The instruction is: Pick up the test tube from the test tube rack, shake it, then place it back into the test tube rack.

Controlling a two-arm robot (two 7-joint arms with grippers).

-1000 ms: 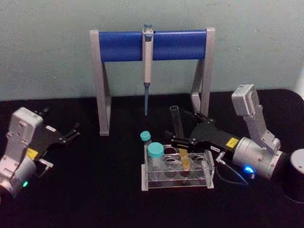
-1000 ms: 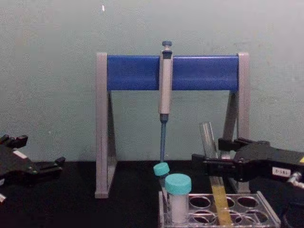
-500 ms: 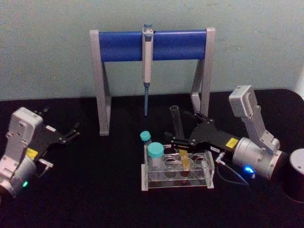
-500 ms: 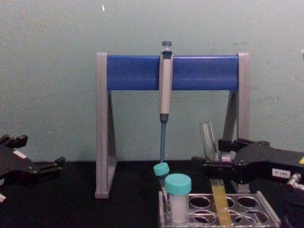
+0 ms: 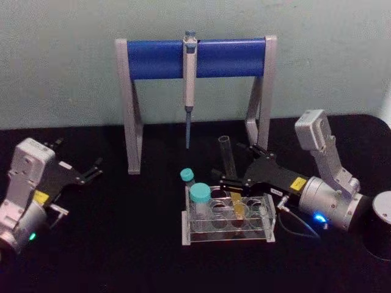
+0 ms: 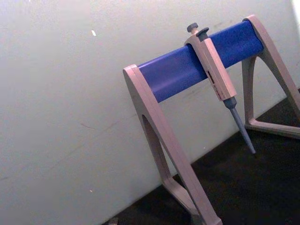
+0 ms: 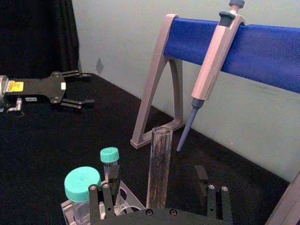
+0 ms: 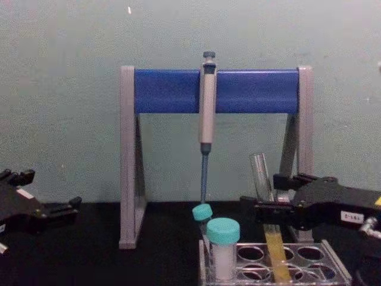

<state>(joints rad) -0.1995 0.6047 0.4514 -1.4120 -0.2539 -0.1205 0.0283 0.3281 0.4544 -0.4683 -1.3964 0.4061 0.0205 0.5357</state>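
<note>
Along the back edge, pipette stand [image 5: 195, 58]: clear of the work.
Left gripper [image 5: 96, 170]: parked by left edge, fingers spread.
Right gripper [image 7: 159, 187]: jaws apart, straddling test tube [image 5: 226, 154].
Test tube rack [image 5: 227, 237]: front of centre.
Test tube: leaning in rack; likely grasp step, so close, lift straight.
Teal-capped vial [image 5: 200, 194]: crowds the lift.

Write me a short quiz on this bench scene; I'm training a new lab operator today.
1. True or false: the test tube stands in the test tube rack.
2. What hangs on the blue stand? A) pipette B) funnel C) brush
3. Fill in: the ___ gripper's open fingers sit either side of the tube.
Key: 1 true; 2 A; 3 right. The right gripper is at the tube; the left gripper is off to the side, open.
</note>
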